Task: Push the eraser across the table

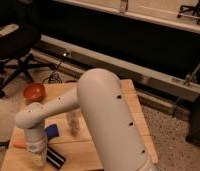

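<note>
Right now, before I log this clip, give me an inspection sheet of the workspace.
Surface: table of pale planks, seams visible.
Job's things: eraser lies flat near the front left edge.
Clutter: orange bowl at the back left corner; blue pad; orange carrot-like piece; pale upright item, kind unclear.
Grippers: gripper low at the table, just left of the eraser; contact unclear.
Cables: dark cable on the floor behind the table.
Surroundings: office chair at left; metal rail along the dark wall.
</note>
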Robot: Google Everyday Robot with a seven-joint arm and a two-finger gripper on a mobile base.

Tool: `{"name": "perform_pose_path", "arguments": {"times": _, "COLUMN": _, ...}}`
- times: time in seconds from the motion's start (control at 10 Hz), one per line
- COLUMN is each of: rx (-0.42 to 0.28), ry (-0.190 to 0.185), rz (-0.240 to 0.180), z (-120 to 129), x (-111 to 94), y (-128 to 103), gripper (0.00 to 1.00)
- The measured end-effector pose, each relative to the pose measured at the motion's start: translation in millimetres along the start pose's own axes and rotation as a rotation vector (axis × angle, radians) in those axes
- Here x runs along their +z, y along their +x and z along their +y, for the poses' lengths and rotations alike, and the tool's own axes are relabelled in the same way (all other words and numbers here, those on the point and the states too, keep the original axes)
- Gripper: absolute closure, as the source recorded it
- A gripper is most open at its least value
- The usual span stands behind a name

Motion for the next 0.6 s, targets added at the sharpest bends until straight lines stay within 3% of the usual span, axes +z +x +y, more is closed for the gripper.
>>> {"name": "perform_pose_path", "arguments": {"times": 0.3, "rx": 0.012, "ry": -0.056, "rz": -0.031, "z": 18, "x": 3, "y": 10, "gripper": 1.00}}
{"name": "perform_pose_path", "arguments": {"times": 0.6, "rx": 0.028, "ry": -0.076, "rz": -0.046, "z": 26, "x": 10, "y": 21, "gripper": 1.00}}
